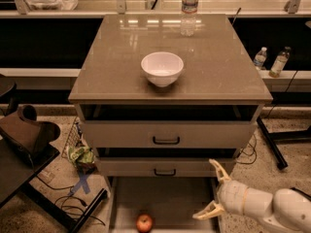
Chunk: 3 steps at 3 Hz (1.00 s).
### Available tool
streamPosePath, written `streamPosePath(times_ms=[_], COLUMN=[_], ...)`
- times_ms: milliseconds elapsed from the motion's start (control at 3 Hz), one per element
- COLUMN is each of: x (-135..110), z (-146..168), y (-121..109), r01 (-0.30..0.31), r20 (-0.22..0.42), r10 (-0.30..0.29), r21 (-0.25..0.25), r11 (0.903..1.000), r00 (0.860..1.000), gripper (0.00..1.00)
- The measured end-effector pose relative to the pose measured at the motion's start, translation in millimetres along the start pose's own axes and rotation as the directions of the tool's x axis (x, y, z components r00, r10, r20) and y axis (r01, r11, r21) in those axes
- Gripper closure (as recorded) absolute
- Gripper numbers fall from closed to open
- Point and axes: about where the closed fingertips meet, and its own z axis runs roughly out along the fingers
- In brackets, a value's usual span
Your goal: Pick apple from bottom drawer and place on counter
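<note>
1. Your gripper (pixel 210 191) hangs at the near right, by the right rail of the open bottom drawer (pixel 170 198). Its two fingers are spread wide and hold nothing.
2. The apple (pixel 144 223) lies on the drawer floor at the near edge, left of the gripper and apart from it.
3. Nothing is grasped yet. You have the reach, grip, lift and placing on the counter (pixel 112 62), near the white bowl (pixel 162 68), left to do.

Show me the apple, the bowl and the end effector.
apple (pixel 144 223), camera view, its red middle.
bowl (pixel 162 68), camera view, its inside.
end effector (pixel 204 190), camera view, midway between open fingertips, right of apple.
</note>
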Motion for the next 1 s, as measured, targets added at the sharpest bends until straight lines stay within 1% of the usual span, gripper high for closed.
streamPosePath(times_ms=[333,667,1000], x=[84.5,159.4,197.2], z=[64.9,125.5,156.1], y=[18.5,53.2,78.5], r01=[0.023,-0.014,-0.039], r20=[0.047,0.037,0.02], r10=[-0.021,0.02,0.045], r21=[-0.06,-0.17,-0.236], r11=[0.9979,0.9854,0.971], r00=[0.999,0.999,0.999], gripper=[0.0,0.0,0.0])
